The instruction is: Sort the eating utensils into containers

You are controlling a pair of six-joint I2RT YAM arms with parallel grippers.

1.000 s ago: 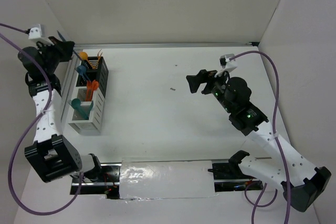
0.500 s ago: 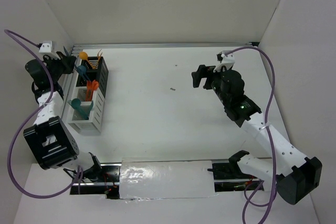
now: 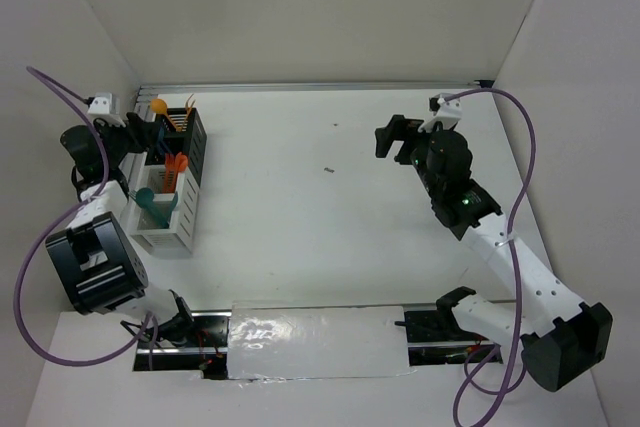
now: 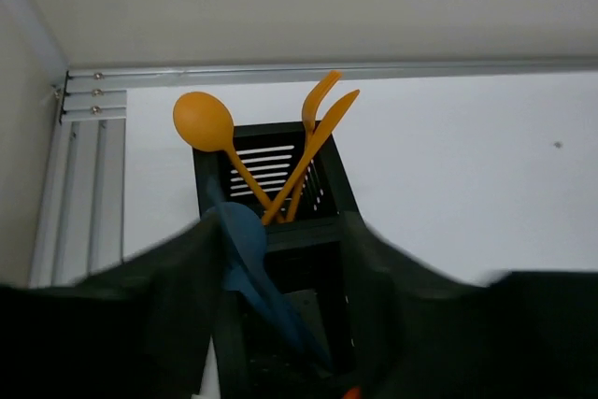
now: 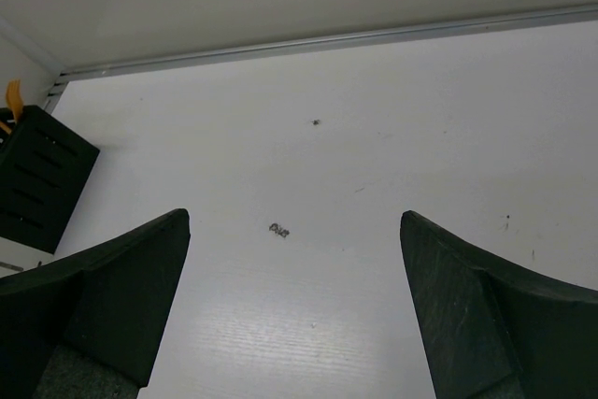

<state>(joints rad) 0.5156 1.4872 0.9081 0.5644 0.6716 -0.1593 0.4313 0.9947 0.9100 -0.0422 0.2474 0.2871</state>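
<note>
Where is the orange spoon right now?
In the left wrist view, the orange spoon stands in the black slatted bin at the table's far left, beside two other orange utensils.

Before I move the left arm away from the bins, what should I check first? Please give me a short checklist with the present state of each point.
1. Left hand jaws apart: ok, a gap shows between its fingers.
2. Blue spoon free of the fingers: cannot tell, its bowl lies close against one of them.
3. Blue spoon standing in a bin: ok, its handle runs down into the compartment next to the black bin.
4. Orange spoon clear of the left hand: ok, it stands in the black bin, beyond the fingertips.
5. Right hand open and empty: ok, it holds nothing, above the table.
</note>
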